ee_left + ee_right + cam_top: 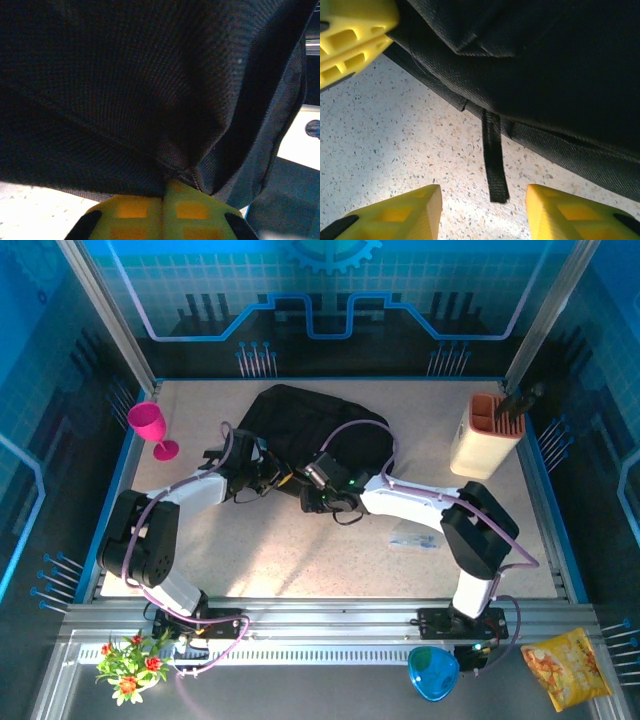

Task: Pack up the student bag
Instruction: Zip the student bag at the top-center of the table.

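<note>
your left claw (pixel 166 194) pinches bag (pixel 125 75) hem, likely holding edge up; right claw (pixel 482 210) wide, straddling strap (pixel 493 160) on surface (pixel 395 140), ready to grab.

You look at a speckled beige tabletop (pixel 300 560), with blue printed wall panels (pixel 330 290) at 12 o'clock and an aluminium rail (pixel 330 615) at 6 o'clock.

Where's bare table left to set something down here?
The widest bare table is front centre, nearer than the student bag. Smaller patches flank the bag, toward the pink goblet and toward the beige holder. It is crowded at the bag's near edge, where the left gripper pinches fabric and the open right gripper straddles a strap.
</note>
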### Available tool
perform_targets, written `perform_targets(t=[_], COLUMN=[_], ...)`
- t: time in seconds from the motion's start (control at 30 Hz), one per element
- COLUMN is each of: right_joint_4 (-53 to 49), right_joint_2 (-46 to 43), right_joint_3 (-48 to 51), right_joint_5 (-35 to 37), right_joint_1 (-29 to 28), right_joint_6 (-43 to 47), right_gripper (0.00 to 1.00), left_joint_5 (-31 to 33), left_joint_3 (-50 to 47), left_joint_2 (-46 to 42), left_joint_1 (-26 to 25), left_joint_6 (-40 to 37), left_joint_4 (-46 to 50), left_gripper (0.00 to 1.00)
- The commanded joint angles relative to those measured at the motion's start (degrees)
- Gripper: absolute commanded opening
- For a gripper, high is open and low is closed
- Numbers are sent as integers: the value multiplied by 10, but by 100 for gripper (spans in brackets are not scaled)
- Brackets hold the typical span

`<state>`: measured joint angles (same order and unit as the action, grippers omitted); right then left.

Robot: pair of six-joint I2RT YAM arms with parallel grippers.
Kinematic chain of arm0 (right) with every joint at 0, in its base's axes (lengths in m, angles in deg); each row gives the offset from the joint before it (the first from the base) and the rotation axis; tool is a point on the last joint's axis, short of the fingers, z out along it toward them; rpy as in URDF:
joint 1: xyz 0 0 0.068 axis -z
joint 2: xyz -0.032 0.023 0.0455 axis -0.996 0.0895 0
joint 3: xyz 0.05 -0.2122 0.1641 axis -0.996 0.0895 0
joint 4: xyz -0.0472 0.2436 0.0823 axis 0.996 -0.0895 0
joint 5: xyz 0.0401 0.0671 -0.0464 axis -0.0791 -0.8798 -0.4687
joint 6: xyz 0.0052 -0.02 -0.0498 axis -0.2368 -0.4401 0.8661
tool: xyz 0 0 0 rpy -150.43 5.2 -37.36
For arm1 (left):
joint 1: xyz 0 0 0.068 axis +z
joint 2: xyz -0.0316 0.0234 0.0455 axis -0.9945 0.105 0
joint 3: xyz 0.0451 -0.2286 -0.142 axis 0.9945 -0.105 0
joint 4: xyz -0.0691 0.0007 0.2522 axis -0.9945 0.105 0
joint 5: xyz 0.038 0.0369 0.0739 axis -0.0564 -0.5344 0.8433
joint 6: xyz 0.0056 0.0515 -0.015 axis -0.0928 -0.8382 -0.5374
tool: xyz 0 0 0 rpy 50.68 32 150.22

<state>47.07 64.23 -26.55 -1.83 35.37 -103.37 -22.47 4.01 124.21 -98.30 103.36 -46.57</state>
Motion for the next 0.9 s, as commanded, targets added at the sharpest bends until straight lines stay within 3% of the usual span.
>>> perform_targets(t=[0.0,0.27,0.5,0.73,0.87], right_joint_4=[-5,-38,-53,-58,-52], right_joint_2=[24,53,74,29,-35], right_joint_3=[-27,-64,-80,-24,47], right_joint_5=[16,67,68,110,142], right_joint_1=[-3,0,5,6,19], right_joint_6=[-6,-9,-7,-17,-33], right_gripper=[46,39,23,1,0], left_joint_5=[-13,-12,-11,4,29], left_joint_3=[14,17,20,29,37], left_joint_2=[-17,-19,-24,-28,-28], left_joint_1=[-7,-7,-7,-7,-5], left_joint_6=[-4,-5,-6,-14,-30], left_joint_4=[0,6,12,27,48], left_gripper=[0,0,0,0,0])
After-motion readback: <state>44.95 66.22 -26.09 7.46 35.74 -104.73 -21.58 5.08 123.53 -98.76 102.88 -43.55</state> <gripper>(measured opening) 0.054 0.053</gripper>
